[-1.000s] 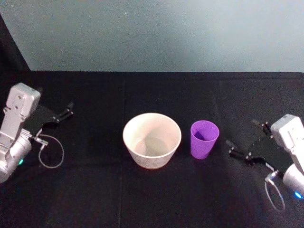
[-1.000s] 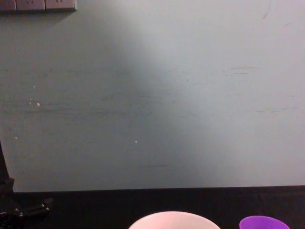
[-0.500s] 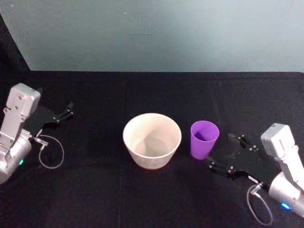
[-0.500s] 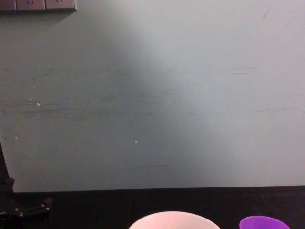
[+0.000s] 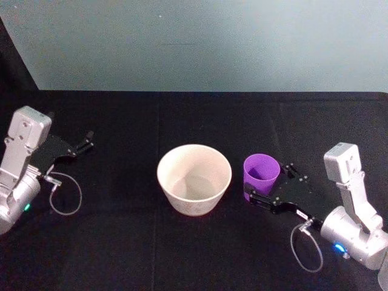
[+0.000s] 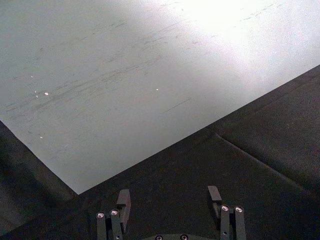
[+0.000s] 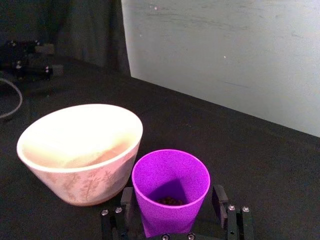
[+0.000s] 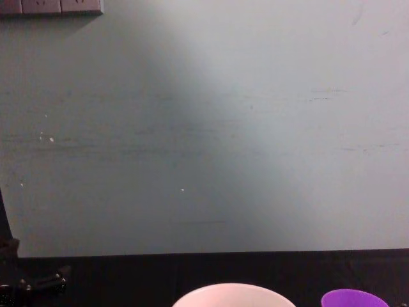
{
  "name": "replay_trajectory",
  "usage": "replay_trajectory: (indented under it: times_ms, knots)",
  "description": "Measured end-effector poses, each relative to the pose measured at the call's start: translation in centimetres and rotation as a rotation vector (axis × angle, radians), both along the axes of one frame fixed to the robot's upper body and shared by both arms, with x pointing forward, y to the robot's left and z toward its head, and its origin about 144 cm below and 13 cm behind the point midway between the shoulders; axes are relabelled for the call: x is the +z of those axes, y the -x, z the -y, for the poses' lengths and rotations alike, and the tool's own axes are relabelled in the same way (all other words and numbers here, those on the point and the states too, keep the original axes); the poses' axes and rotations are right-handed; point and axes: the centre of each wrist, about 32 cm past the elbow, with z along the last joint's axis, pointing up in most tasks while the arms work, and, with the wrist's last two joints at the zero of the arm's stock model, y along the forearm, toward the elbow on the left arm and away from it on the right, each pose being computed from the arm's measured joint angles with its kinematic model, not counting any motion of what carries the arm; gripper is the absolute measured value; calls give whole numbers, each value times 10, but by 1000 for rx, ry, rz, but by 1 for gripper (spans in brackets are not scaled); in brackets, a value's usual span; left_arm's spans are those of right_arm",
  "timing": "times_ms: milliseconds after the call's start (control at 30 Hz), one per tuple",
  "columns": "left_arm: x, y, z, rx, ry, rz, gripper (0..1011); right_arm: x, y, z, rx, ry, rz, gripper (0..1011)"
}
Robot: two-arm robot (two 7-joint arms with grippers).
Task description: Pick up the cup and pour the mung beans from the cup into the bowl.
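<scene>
Right arm has swung in from the table's right edge over the last second; the right gripper (image 5: 270,182) now straddles the cup, where before it sat well clear. Left arm hasn't budged, parked at far left, left gripper (image 5: 85,141) spread over bare cloth.

Layout, big to small:
- black-draped table (image 5: 182,115)
- pale bowl (image 5: 182,203) at centre, looks empty
- purple cup (image 5: 256,182) just to the bowl's right on the cloth, narrow gap between them
- mung beans (image 7: 170,201), a thin layer at the cup's bottom

Claw state: right fingers (image 7: 127,199) stand apart, one on each side of the cup low on its wall. The wrist view shows slivers of gap, so nothing is clamped yet.

Risks as I see them:
- cup wall is smooth and tapered, so a low pinch could squeeze it upward out of the pads
- an uneven close would shove the cup into the bowl, given how near they sit
- tilting before the lip is over the bowl's rim puts beans on the cloth

Orientation: the cup stands upright, mouth up, long axis vertical, narrowing toward its base. The pour needs its mouth tipped left toward the bowl.
</scene>
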Motion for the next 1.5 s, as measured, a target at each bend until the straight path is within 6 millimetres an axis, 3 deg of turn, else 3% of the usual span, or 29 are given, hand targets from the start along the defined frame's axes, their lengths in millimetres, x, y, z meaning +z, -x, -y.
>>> replay_trajectory:
  times_ms: [767,1133,1500]
  knots:
    - [0,0,0,0,0,0,1000,-8,-14,-13,-12,-61,-1,1003]
    - [0,0,0,0,0,0,1000,-7,-10,-12,-13,-56,-1,781]
    - [0,0,0,0,0,0,1000,31,-7,-12,-13,-48,78,737]
